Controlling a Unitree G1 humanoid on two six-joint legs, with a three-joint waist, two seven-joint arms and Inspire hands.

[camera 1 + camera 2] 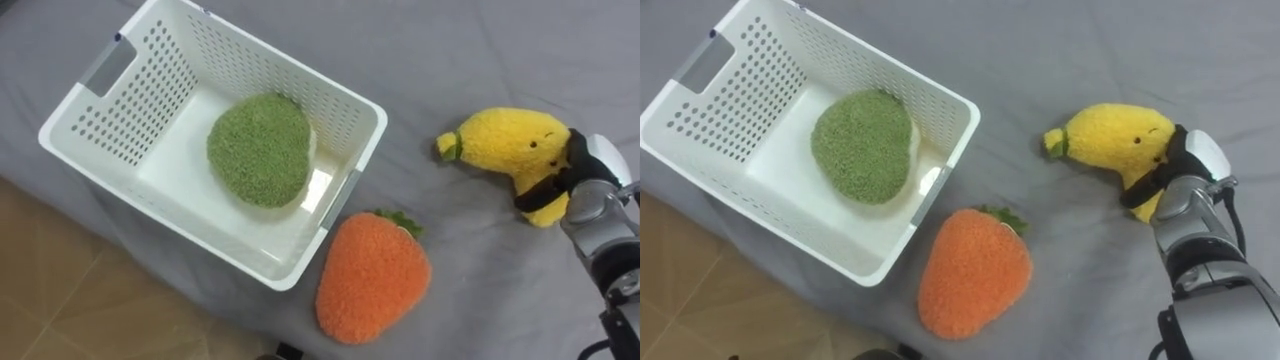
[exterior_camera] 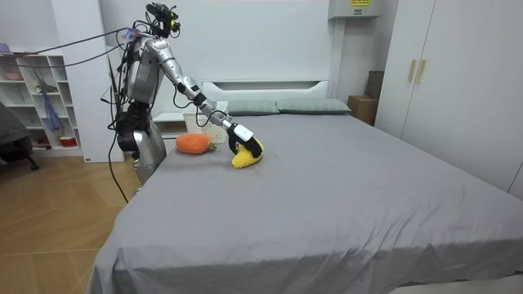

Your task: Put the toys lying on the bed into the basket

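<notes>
I can't see the back end of the yellow banana toy point(image 1: 1105, 135); my right hand point(image 1: 1185, 170) covers it.

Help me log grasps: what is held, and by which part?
Nothing is held that I can see; the right hand is open over the yellow banana plush at its end opposite the stem.

Green plush point(image 1: 260, 150) in basket point(image 1: 150, 90), orange plush point(image 1: 372, 278) beside, yellow banana plush point(image 1: 505, 140) at open robot hand point(image 1: 585, 187).

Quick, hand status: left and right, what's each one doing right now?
Left hand: cannot be told.
Right hand: open at the yellow banana toy.
</notes>
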